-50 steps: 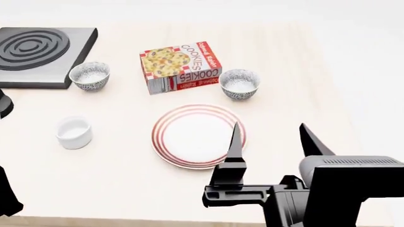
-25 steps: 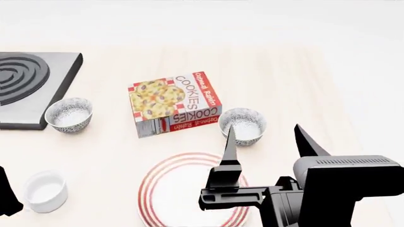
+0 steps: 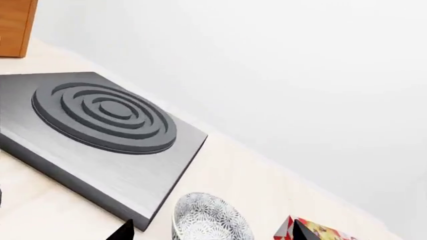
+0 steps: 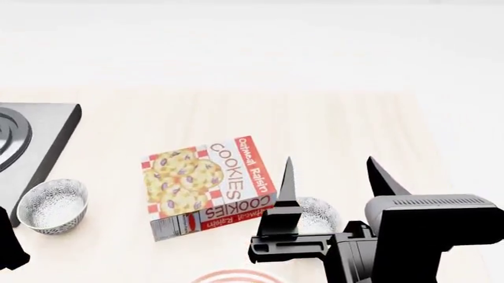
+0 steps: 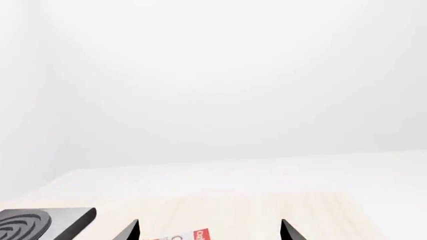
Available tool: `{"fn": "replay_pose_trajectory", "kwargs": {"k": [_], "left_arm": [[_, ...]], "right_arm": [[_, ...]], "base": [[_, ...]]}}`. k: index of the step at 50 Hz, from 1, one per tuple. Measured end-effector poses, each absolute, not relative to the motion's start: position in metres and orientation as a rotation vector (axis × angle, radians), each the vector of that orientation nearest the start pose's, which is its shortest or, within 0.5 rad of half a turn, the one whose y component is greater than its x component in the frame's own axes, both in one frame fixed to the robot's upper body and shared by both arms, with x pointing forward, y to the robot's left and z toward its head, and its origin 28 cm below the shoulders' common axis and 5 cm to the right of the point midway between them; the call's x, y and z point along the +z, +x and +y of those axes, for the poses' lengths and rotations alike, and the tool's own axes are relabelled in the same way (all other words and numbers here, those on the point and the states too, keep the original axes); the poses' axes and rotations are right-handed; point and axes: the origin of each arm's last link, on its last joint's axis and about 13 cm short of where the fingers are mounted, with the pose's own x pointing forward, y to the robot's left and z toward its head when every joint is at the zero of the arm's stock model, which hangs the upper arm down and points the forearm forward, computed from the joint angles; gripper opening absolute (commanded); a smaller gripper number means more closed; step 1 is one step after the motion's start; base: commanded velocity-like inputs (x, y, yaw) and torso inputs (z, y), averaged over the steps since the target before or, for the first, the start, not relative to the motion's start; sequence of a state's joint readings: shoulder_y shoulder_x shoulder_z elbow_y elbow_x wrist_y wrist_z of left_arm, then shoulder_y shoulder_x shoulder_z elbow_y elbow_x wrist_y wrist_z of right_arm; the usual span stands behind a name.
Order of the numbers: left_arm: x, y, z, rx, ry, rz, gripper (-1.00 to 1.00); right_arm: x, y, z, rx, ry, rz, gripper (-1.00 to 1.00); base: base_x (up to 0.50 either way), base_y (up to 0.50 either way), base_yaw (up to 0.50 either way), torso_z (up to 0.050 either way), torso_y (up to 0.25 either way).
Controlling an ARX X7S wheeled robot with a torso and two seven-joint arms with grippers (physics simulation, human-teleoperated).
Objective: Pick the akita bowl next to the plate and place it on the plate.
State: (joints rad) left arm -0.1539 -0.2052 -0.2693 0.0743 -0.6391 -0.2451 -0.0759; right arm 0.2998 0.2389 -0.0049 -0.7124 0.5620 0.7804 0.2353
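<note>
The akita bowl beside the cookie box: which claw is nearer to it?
Right. The right claw hangs directly before the akita bowl; the left arm stays at the table's far left.

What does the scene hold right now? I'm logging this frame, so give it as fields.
right gripper: open, empty, raised over the table
akita bowl: beside the cookie box, partly behind the gripper
plate: only its rim shows at the head view's bottom edge
second bowl: beside the stove
cookie box: lying flat
stove: table's left
left gripper: fingertips barely visible

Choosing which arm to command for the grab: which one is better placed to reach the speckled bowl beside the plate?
Right. The right gripper, open, hangs directly over the akita bowl; the left gripper barely shows, beside the other bowl.
</note>
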Motion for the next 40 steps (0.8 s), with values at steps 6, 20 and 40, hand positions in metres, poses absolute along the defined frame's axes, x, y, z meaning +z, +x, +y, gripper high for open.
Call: {"fn": "replay_pose_trajectory", "kwargs": {"k": [6,20,40], "left_arm": [[0.067,0.24,0.291,0.202,-0.458,-0.073,1.0],[0.067,0.239,0.291,0.202,-0.456,-0.073,1.0],[0.066,0.239,0.291,0.2,-0.455,-0.071,1.0]], "right_arm": [[0.17,0.22,-0.103,0.161,0.138,-0.162,1.0],[0.165,0.227,-0.105,0.134,0.121,-0.117,1.0],[0.162,0.285,-0.122,0.031,0.109,0.181,1.0]], "base": [[0.5,0.0,0.0,0.0,0.0],[0.14,0.0,0.0,0.0,0.0],[0.0,0.0,0.0,0.0,0.0]]}}
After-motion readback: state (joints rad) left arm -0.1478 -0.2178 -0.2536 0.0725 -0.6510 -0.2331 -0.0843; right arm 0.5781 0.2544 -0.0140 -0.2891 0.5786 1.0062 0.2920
